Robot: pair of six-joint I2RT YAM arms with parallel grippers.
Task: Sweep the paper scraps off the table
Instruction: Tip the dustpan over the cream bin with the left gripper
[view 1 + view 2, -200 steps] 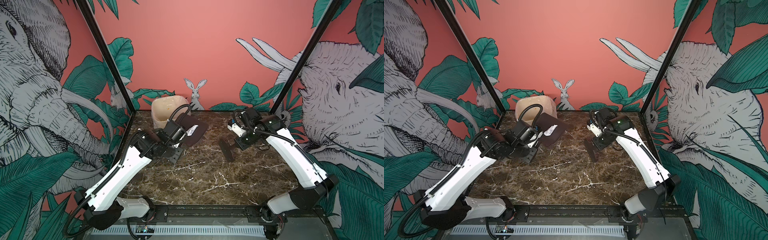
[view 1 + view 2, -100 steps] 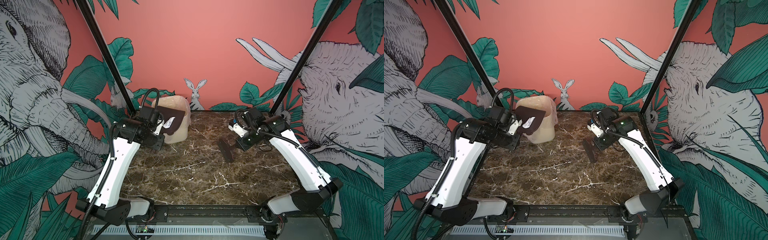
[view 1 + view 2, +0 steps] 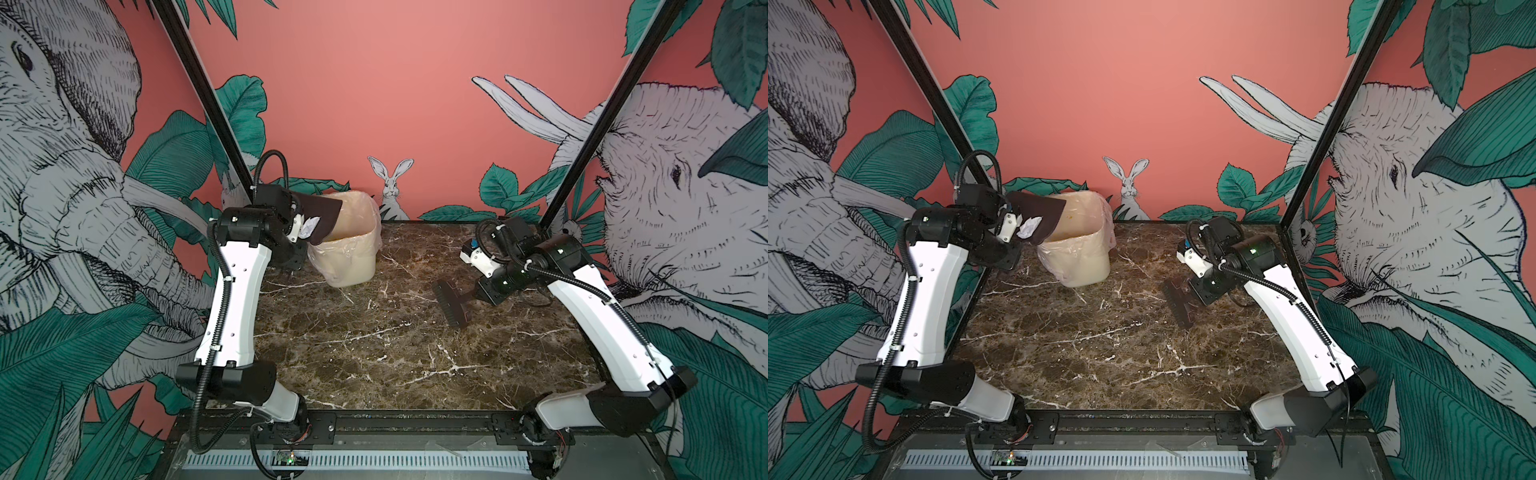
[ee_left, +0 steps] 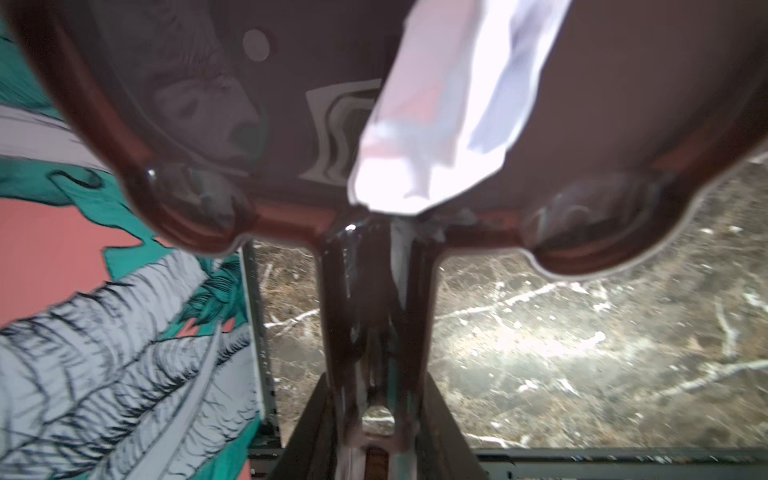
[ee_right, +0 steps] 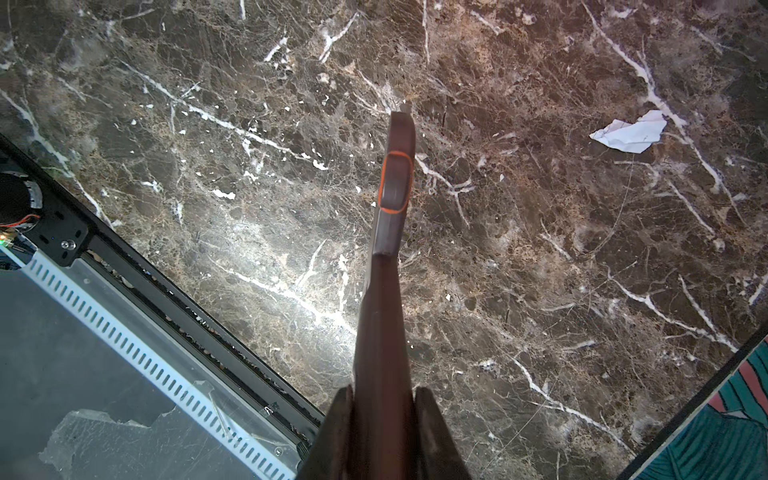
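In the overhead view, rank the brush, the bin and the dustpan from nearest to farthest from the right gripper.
1. The brush: held in the right gripper, on the right side of the table.
2. The bin: at the back of the table, left of centre.
3. The dustpan: farthest, raised at the bin's left rim.

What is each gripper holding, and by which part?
Left gripper: dustpan, gripped by its handle. Right gripper: brush, gripped by its handle.
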